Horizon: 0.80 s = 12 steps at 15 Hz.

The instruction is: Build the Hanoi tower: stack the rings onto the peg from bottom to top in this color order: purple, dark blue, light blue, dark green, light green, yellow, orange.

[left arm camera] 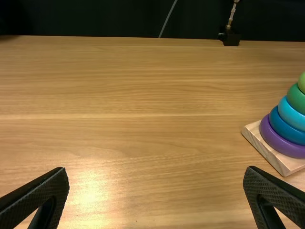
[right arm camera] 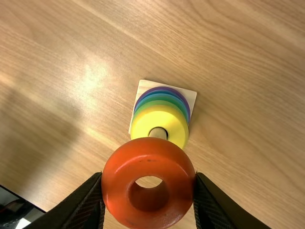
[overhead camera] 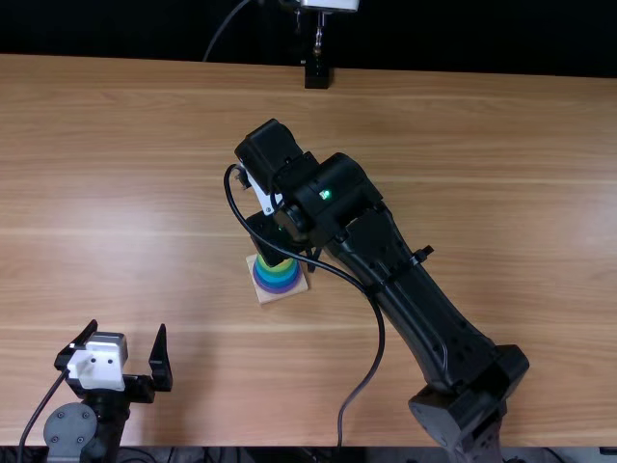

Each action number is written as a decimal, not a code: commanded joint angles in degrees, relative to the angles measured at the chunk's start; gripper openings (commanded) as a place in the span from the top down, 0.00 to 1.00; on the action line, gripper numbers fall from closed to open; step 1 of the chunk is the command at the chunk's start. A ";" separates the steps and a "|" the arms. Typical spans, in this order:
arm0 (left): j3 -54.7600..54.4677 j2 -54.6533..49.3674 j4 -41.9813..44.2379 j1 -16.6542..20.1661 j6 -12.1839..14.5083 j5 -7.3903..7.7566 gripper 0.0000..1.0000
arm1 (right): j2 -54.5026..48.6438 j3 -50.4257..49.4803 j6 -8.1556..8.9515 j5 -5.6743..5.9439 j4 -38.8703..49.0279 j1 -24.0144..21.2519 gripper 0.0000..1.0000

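**Orange ring gripped by the right tool**

The right tool has both fingers against the ring's sides, above the tabletop; whether the ring is directly over the peg cannot be told. The wooden base lies around the middle. Stacked upward on it are the purple, dark blue, light blue, dark green, light green and yellow rings. At near left, the left tool is open and empty.
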 commanded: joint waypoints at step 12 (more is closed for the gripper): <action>-5.91 -0.67 -4.45 0.51 0.29 0.34 0.00 | 2.68 -0.67 4.14 -0.08 -1.54 -0.20 0.00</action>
